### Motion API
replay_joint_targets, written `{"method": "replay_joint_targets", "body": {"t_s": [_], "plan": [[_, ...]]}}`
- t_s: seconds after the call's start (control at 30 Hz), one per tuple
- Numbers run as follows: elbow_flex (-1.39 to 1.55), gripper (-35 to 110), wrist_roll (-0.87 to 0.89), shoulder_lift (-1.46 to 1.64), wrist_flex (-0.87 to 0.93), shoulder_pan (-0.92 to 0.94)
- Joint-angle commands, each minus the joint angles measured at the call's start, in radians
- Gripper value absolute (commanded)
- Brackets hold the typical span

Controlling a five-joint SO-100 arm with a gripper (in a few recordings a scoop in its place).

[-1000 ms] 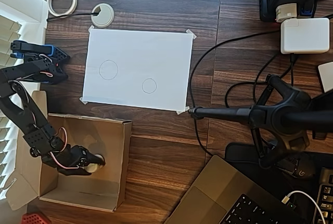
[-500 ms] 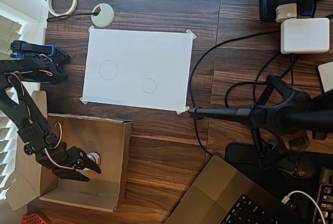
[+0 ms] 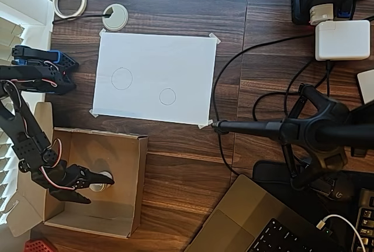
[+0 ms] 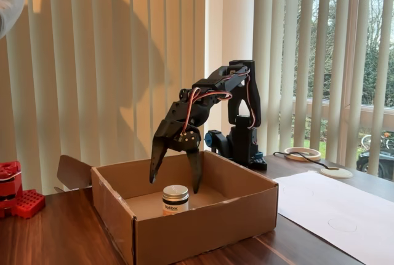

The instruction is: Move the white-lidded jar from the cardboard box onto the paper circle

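Fixed view: white-lidded jar (image 4: 175,199) upright, lid up, in cardboard box (image 4: 203,228).

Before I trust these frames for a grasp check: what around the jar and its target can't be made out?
- White-lidded jar, overhead view: mostly covered by the gripper.
- Gripper, fixed view: fingers straddle the jar; contact can't be judged.
- Jar label print, fixed view: too small.
- Cardboard box floor, fixed view: near wall hides it.
- Paper circle, fixed view: very faint.
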Motion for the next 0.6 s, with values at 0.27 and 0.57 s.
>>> {"method": "replay_joint_targets", "body": {"t_s": [0.27,0.57], "plan": [[0.055,41,-0.043,0.1,0.0,0.02],[0.063,40,-0.055,0.083,0.0,0.02]]}}
